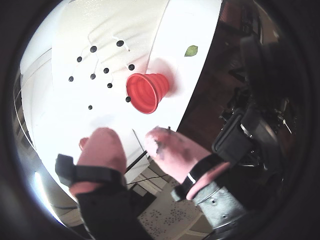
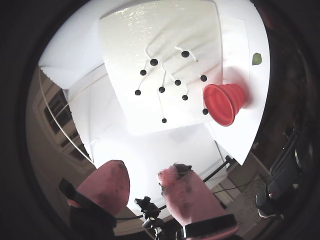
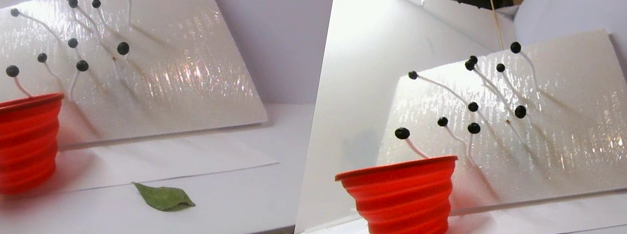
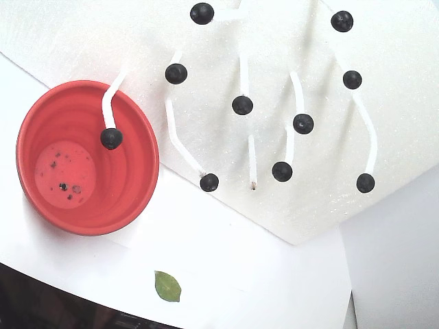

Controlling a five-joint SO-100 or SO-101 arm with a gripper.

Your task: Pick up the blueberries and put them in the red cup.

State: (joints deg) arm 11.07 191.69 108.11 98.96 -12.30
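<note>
Several blueberries (image 4: pixel 242 105) sit on the tips of thin white stems that stick out of a white foam board (image 4: pixel 309 41); they also show in both wrist views (image 1: pixel 106 70) (image 2: pixel 177 82) and in the stereo pair view (image 3: pixel 82 65). The red cup (image 4: pixel 89 178) (image 3: pixel 15 138) stands at the board's foot, with one berry (image 4: pixel 111 138) hanging over its mouth. Only small dark specks lie on its bottom. My gripper (image 1: pixel 128 135) (image 2: pixel 141 170) is open, its pink, dark-stained fingers well back from the berries and holding nothing. The cup (image 1: pixel 150 90) (image 2: pixel 225 102) lies ahead of the gripper.
A green leaf (image 4: pixel 167 286) (image 3: pixel 164 197) lies on the white sheet near the table's dark edge, beside the cup. White walls stand behind and beside the tilted board (image 3: pixel 187 67). A small tripod (image 2: pixel 147 210) and floor clutter show below the fingers.
</note>
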